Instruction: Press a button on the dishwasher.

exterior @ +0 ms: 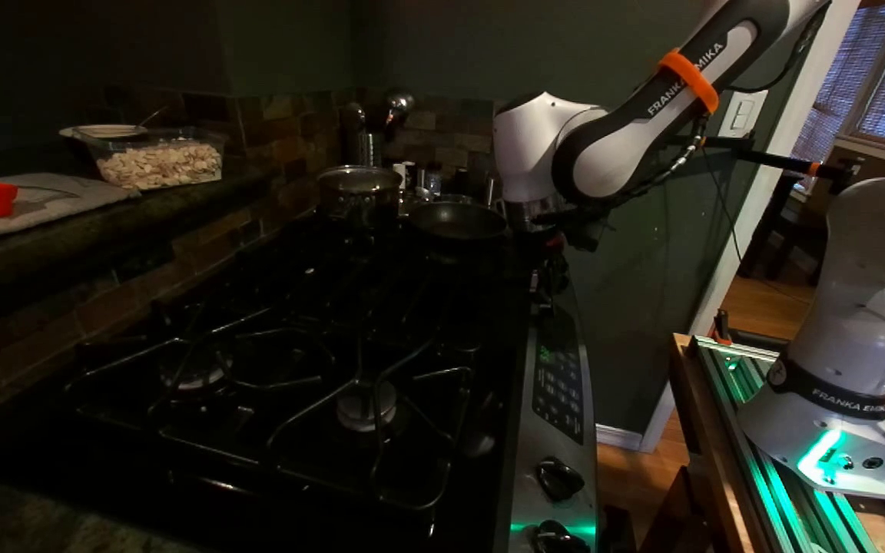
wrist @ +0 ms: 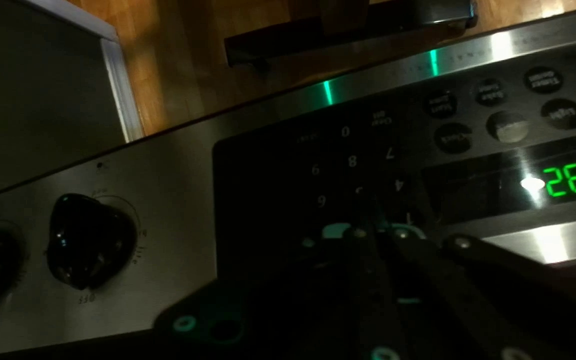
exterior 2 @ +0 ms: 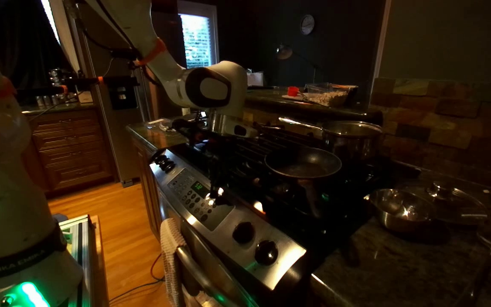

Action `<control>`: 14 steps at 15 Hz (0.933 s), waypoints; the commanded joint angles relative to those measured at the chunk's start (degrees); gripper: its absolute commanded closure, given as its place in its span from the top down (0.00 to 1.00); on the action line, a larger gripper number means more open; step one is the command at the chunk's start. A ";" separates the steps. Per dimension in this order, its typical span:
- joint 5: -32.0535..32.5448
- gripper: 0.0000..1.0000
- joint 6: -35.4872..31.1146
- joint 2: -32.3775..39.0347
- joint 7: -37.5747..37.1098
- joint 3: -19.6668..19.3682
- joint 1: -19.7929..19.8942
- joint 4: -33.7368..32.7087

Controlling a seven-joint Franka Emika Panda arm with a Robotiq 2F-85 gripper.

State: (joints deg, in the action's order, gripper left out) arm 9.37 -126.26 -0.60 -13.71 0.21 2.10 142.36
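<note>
The stove has a silver-grey control strip (exterior: 531, 453), also seen in an exterior view (exterior 2: 290, 258) and the wrist view (wrist: 173, 165). Its dark keypad (wrist: 350, 145) holds number keys and round buttons beside a green display; the keypad shows in both exterior views (exterior: 559, 388) (exterior 2: 194, 198). In the wrist view my gripper (wrist: 375, 222) points at the keypad with its fingers together and nothing visible between them. The tips lie in front of the lower number rows, by the 1, 4 and 6; some keys are hidden behind them. I cannot tell whether they touch. Both exterior views show the gripper only darkly.
Black knobs (wrist: 90, 240) sit on the strip. Black burner grates (exterior: 369, 380) cover the top. A frying pan (exterior 2: 303, 162) and a pot (exterior 2: 350, 138) stand on it. A towel (exterior 2: 171, 256) hangs on the door handle (exterior 2: 196, 268). A metal bowl (exterior 2: 399, 211) stands on the counter.
</note>
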 commanded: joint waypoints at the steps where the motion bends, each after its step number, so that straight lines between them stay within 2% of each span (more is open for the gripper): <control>1: 7.09 0.00 8.59 -4.27 -6.21 0.18 -0.83 0.17; 5: 8.81 0.00 24.99 -11.42 -2.88 1.31 -1.21 0.11; 6: 7.91 0.26 27.98 -13.72 -0.05 1.45 -1.46 0.21; 7: 7.16 0.27 28.92 -16.31 2.74 1.47 -1.81 0.61; 8: 5.39 0.32 29.68 -18.85 5.73 1.25 -2.25 0.64; 14: -6.88 0.78 32.54 -30.64 15.74 -1.08 -3.96 -0.41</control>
State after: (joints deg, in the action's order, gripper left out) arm 8.56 -95.42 -24.58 -2.42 0.98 -0.56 141.17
